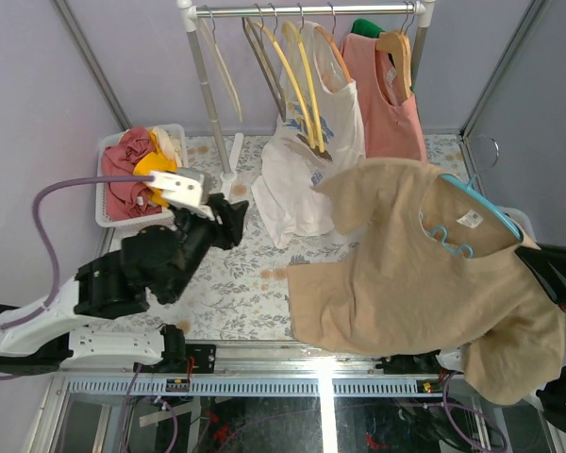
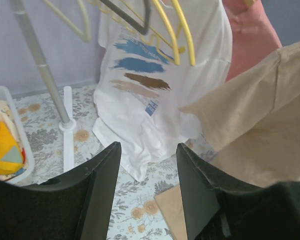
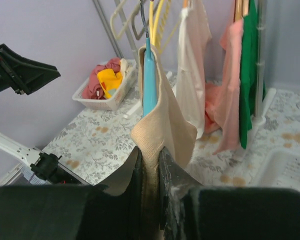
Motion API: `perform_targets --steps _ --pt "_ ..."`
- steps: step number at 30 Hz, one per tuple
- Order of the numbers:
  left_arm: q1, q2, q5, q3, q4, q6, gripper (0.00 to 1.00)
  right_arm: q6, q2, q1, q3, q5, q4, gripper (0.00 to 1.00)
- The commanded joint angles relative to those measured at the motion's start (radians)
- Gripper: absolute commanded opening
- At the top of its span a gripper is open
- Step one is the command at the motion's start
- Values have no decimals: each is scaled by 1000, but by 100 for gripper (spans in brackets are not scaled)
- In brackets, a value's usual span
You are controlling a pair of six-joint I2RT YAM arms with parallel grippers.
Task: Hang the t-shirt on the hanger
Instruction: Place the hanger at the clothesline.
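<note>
The tan t-shirt (image 1: 415,274) hangs spread over the right half of the table, its white label by the neck. The light-blue hanger (image 1: 481,205) runs through the neck opening, its wavy bar showing inside the collar. At the far right edge my right gripper (image 1: 538,257) is shut on the t-shirt; in the right wrist view the jaws pinch a fold of tan fabric (image 3: 162,130) with the blue hanger (image 3: 149,77) standing just above. My left gripper (image 1: 228,219) is open and empty over the left of the table, pointing toward the t-shirt's edge (image 2: 260,130).
A clothes rack (image 1: 208,90) at the back holds yellow and cream hangers, a white printed shirt (image 1: 307,160) and a salmon-pink top (image 1: 389,99). A white basket (image 1: 113,179) of clothes sits at the back left. The table has a floral cover.
</note>
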Motion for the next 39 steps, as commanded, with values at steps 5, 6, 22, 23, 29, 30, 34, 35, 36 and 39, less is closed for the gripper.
perform_targets --steps 5,6,22,23,29,30,34,35,36,39 --pt "4 112 71 31 161 55 49 55 -46 -2 -179 17 141 0" --pt "4 115 73 39 160 58 49 57 -39 -1 -200 3 169 0" --pt "4 -20 10 13 90 31 48 131 115 -1 -544 -75 570 0" --pt "4 -27 9 14 85 29 48 118 132 -2 -538 -32 575 0" --pt "4 -48 1 19 47 19 48 23 214 -3 -512 132 574 0" --pt "4 -51 -1 18 45 18 47 15 217 -2 -512 149 575 0" --pt "4 -61 -3 10 43 17 47 -17 210 -3 -509 218 569 0" --pt "4 -61 -4 10 43 17 47 -21 205 -2 -504 225 562 0" --pt "4 -61 -4 8 43 17 47 -24 199 -2 -501 235 557 0" --pt "4 -56 -5 8 44 17 47 -47 185 -1 -497 292 546 0"
